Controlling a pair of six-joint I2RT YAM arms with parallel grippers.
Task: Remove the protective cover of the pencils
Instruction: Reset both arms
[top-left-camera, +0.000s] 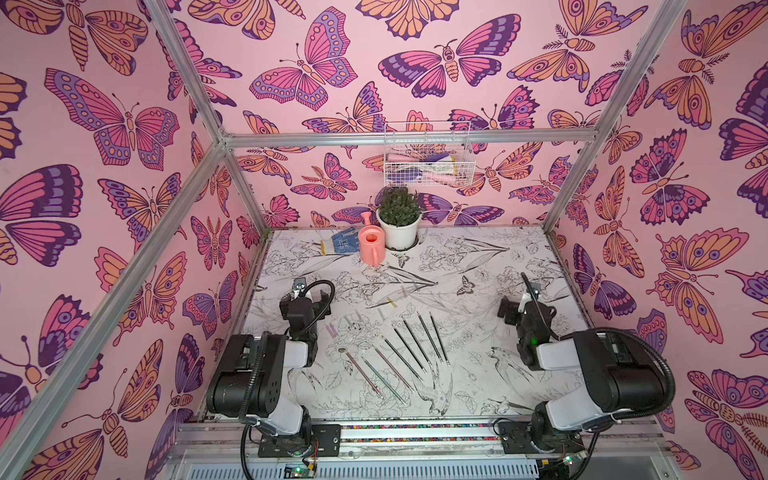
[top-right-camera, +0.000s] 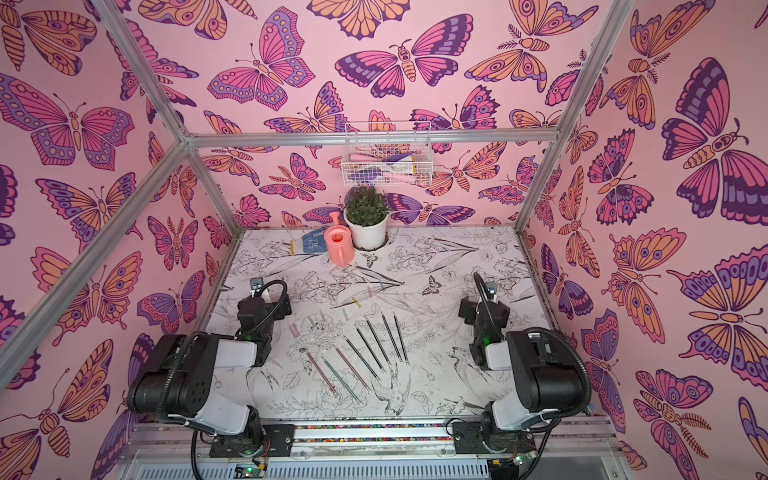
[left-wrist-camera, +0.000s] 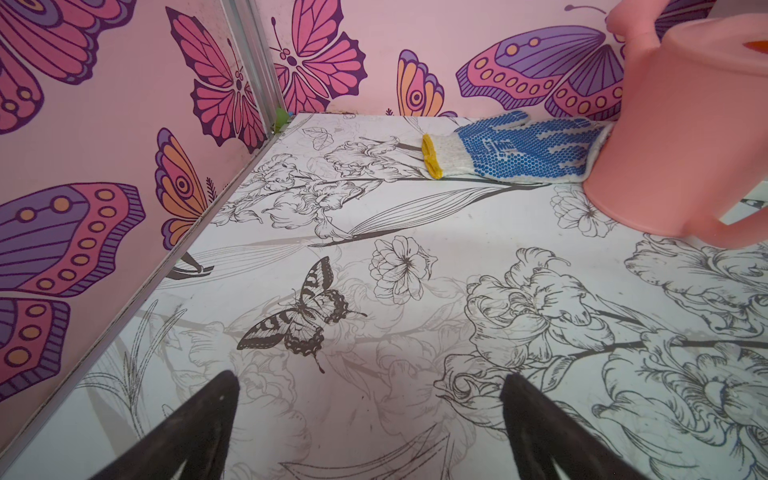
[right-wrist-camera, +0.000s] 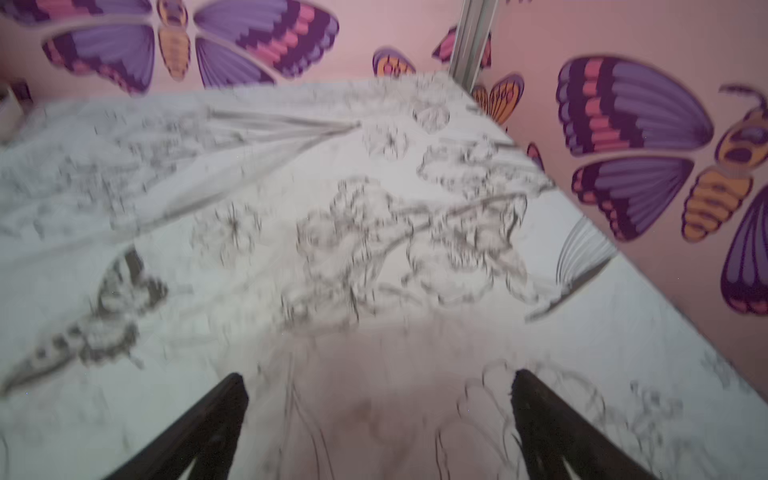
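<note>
Eight thin long pencils (top-left-camera: 403, 359) (top-right-camera: 362, 359) on the white tabletop printed with black line-drawn flowers (top-left-camera: 478, 270). Lie side by side in a loose fan near the front edge, between the two arms, clear in both top views. Five black ones toward the right arm, three lighter ones (reddish-brown, teal-grey, tan) toward the left arm. Touch neither gripper.

A little farther back on the table, a few small pale pieces, among them a yellow piece (top-left-camera: 391, 303) and a lilac-pink piece (top-left-camera: 331, 331). Too small to tell what.

Left gripper (left-wrist-camera: 370, 382): jaws spread wide, nothing between them but bare printed tabletop. Faces the back left corner, well apart from the pencils. Ahead of it in the left wrist view, a white knitted glove with blue dots and a yellow cuff (left-wrist-camera: 519, 151), flat on the table, finger end just beside a pink plastic watering can (left-wrist-camera: 681, 124).

Right gripper (right-wrist-camera: 380, 376): likewise spread wide and empty. Faces the back right corner over bare tabletop, in a blurred right wrist view.

Against the back wall, a green plant in a white pot (top-left-camera: 399, 226), just beside the can. Above it, a white wire basket (top-left-camera: 426, 164) hung on the metal rail, with pink and purple things inside, not clear enough to name.
</note>
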